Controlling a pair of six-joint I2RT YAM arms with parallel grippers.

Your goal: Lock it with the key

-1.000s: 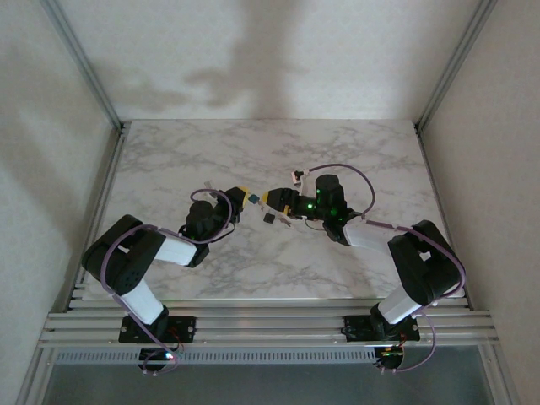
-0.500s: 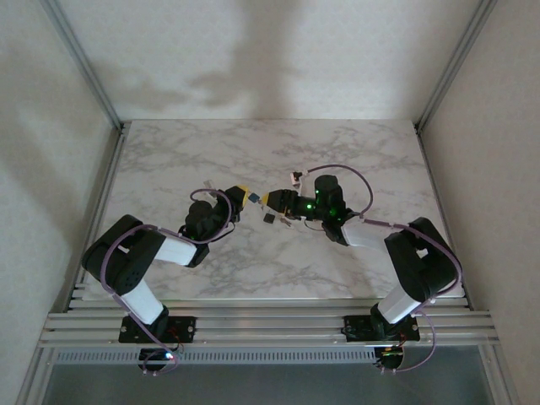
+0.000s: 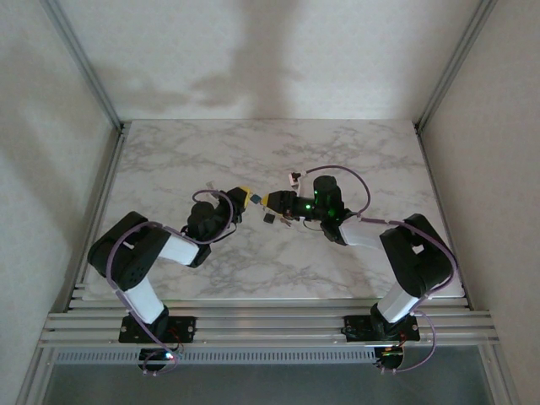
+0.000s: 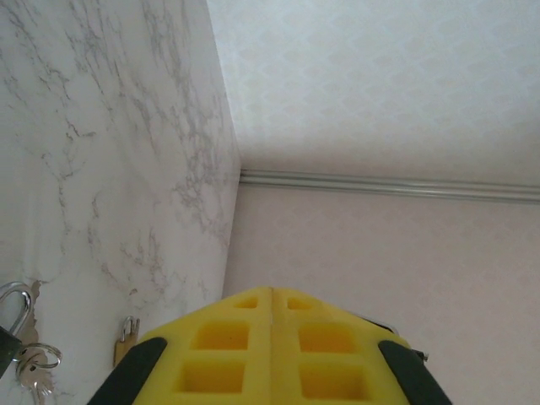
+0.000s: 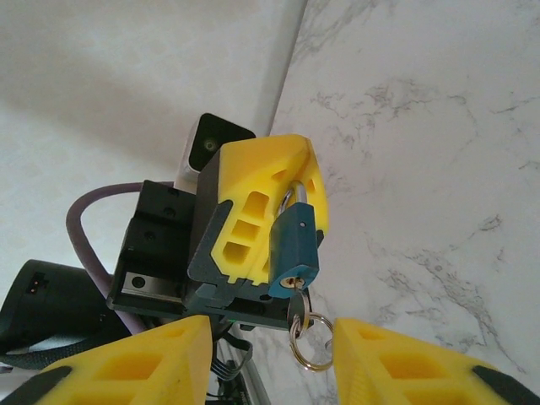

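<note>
My left gripper (image 5: pixel 278 181) is shut on the silver shackle of a blue padlock (image 5: pixel 295 245) and holds it off the marble table (image 3: pixel 354 156). A key (image 5: pixel 295 308) sits in the keyhole, and its ring (image 5: pixel 310 344) hangs below. My right gripper (image 5: pixel 270 363) faces the lock's underside, open, with a yellow fingertip (image 5: pixel 139 363) on either side of the key ring and touching neither key nor ring. From above, the left gripper (image 3: pixel 242 193) and right gripper (image 3: pixel 272 201) meet nose to nose at mid-table, with the padlock (image 3: pixel 251 199) between them. In the left wrist view the left gripper (image 4: pixel 272 292) has its pads pressed together.
A second dark padlock (image 3: pixel 268 218) with keys lies on the table just below the two grippers, and it appears again as the padlock (image 4: pixel 7 325) at the lower left of the left wrist view. A small pale object (image 3: pixel 295 178) shows beyond the left gripper. Walls and metal posts enclose the table.
The right arm has edged slightly left toward the held padlock, and its fingers stand closer together. The left arm and the padlock have stayed put.
</note>
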